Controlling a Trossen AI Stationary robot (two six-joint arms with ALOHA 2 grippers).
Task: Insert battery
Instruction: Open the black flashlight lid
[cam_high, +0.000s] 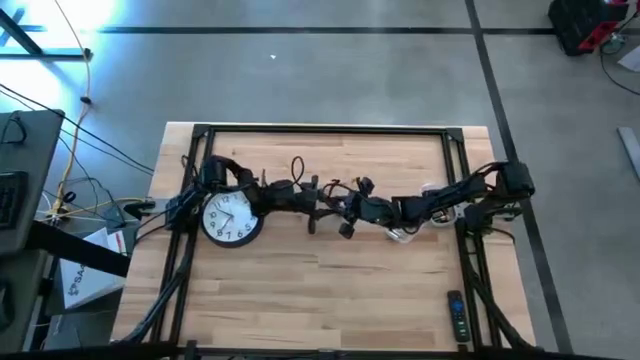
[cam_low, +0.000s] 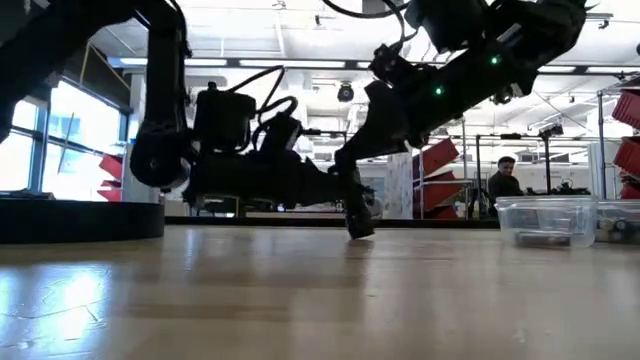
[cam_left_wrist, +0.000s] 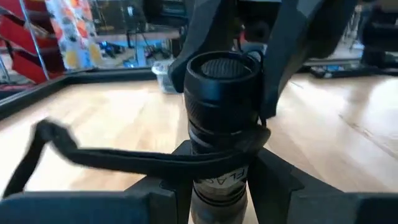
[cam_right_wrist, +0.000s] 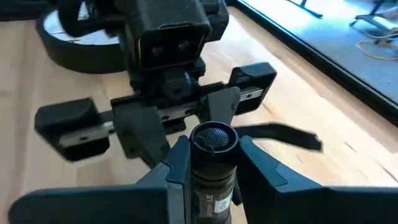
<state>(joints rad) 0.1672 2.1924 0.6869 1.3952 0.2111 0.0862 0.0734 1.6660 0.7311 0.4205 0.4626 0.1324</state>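
Observation:
A black flashlight (cam_left_wrist: 221, 93) with a ribbed end cap and a dark wrist strap (cam_left_wrist: 68, 146) is held between both arms over the table's middle (cam_high: 335, 208). My left gripper (cam_left_wrist: 221, 180) comes from the left and is shut on its body. My right gripper (cam_right_wrist: 214, 165) comes from the right and is shut on the same flashlight (cam_right_wrist: 214, 140), its fingers close against the left gripper's. The battery is out of view. In the low view a dark tip (cam_low: 358, 222) reaches down to the table top. My left gripper pinches the flashlight's lettered barrel (cam_left_wrist: 219, 182) between its two fingers, below the end cap. The strap lies slack across the barrel just above the fingers (cam_left_wrist: 180, 180). My right gripper pinches the barrel just under the end cap (cam_right_wrist: 214, 180) between its two fingers (cam_right_wrist: 255, 165). The cap end points up between the fingertips.
A round wall clock (cam_high: 232, 218) lies under the left arm. A clear plastic container (cam_low: 545, 220) stands at the right, near the right arm. A remote control (cam_high: 456, 315) lies near the front right edge. A person (cam_low: 503, 180) sits in the room behind.

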